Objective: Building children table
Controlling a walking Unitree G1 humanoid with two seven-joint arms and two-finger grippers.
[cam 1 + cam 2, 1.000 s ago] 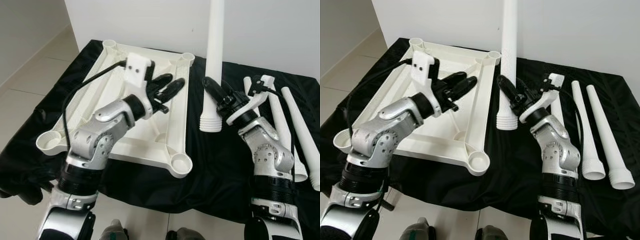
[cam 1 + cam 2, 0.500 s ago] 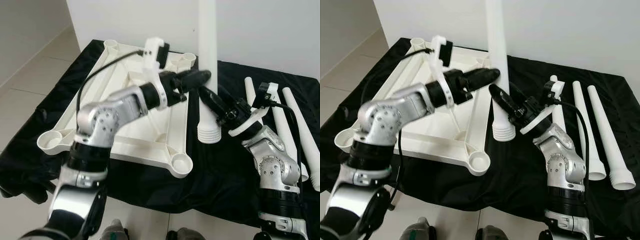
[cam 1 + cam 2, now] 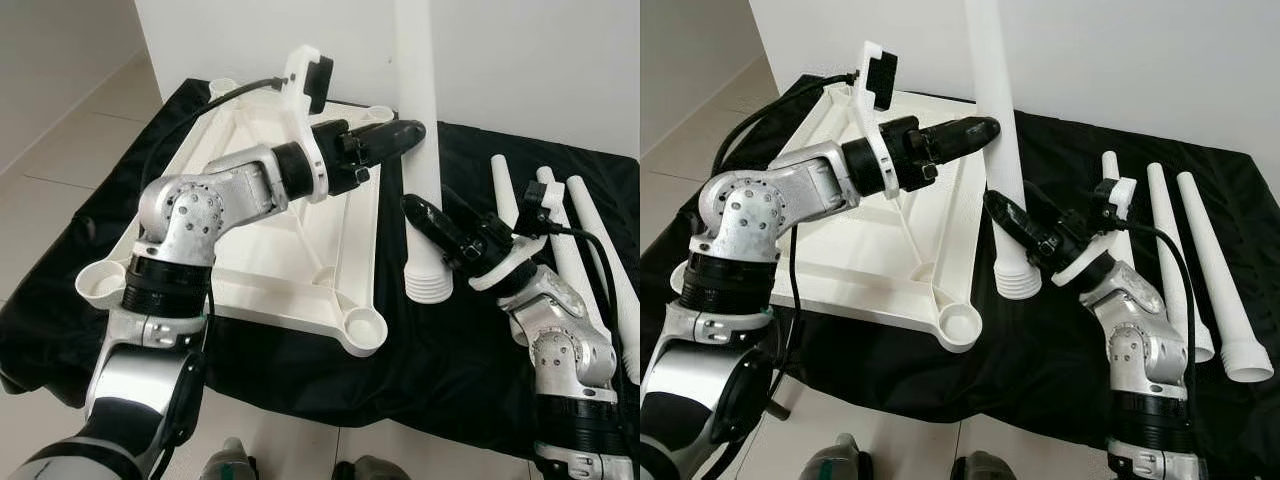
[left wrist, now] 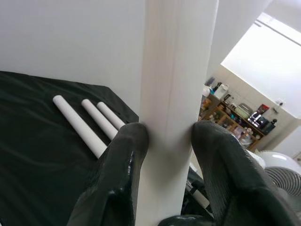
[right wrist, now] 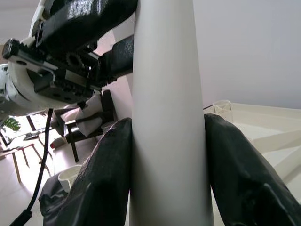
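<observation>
The white table top (image 3: 300, 270) lies upside down on a black cloth, with round sockets at its corners. One white table leg (image 3: 415, 60) stands nearly upright beside the top's right edge, its ribbed end (image 3: 428, 282) down by the cloth. My left gripper (image 3: 413, 131) is shut on the leg partway up. In the left wrist view its fingers (image 4: 127, 155) press both sides of the leg (image 4: 178, 56). Lower down, just above the ribbed end, my right gripper (image 3: 420, 210) is also shut on the leg (image 5: 164, 70).
Three spare white legs (image 3: 1215, 275) lie side by side on the cloth at the right. The near right corner socket (image 3: 362, 330) sits close to the held leg's end. A white wall stands behind; pale floor (image 3: 60, 150) borders the cloth on the left.
My left gripper swung right from above the table top and shut on the leg. The leg's lower end and my right gripper shifted slightly nearer.
</observation>
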